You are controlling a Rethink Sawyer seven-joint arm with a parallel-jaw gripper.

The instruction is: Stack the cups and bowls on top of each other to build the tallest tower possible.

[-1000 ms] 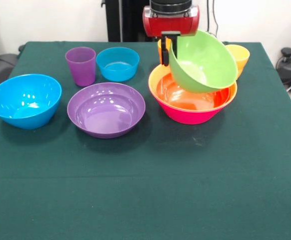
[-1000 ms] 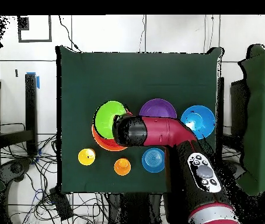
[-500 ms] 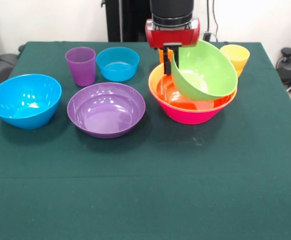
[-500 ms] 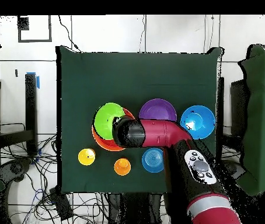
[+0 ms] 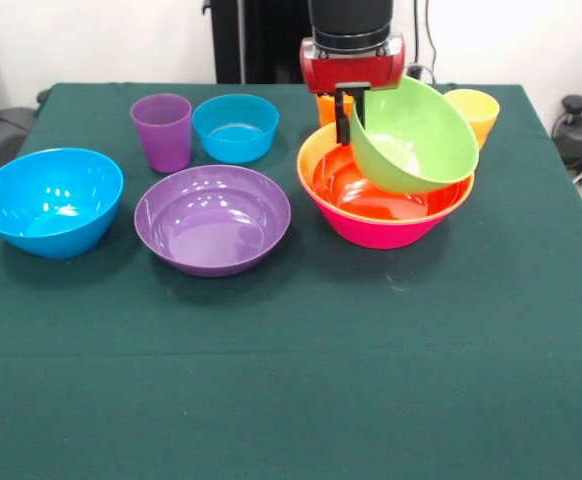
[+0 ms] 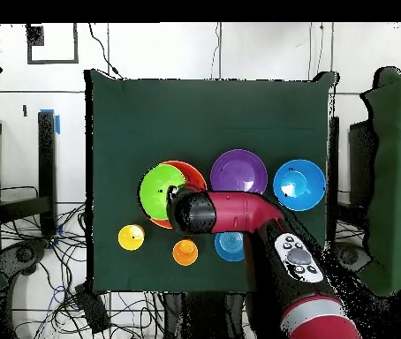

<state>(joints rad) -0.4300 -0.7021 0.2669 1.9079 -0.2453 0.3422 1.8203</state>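
Observation:
My gripper [image 5: 352,118] is shut on the left rim of the green bowl [image 5: 416,138] and holds it tilted, open side toward the camera. The bowl's low edge rests inside the tower: the pink bowl [image 5: 386,228] holds the large orange bowl [image 5: 309,160] and the red-orange bowl [image 5: 366,195]. On the cloth stand a purple bowl [image 5: 212,218], a large blue bowl [image 5: 49,200], a small blue bowl [image 5: 235,127], a purple cup [image 5: 163,130], a yellow cup [image 5: 474,112] and an orange cup [image 5: 326,105], mostly hidden behind the gripper. In the overhead view the green bowl [image 6: 162,190] sits off-centre over the red-orange bowl [image 6: 192,171].
The green tablecloth [image 5: 301,380] covers the whole table. In the overhead view my arm [image 6: 239,212] lies over the small blue bowl [image 6: 229,247] and hides the purple cup. Cables lie on the floor around the table.
My gripper has carried the green bowl a little to the right in the front view. The bowl is still tilted over the tower. The other bowls and cups have not moved.

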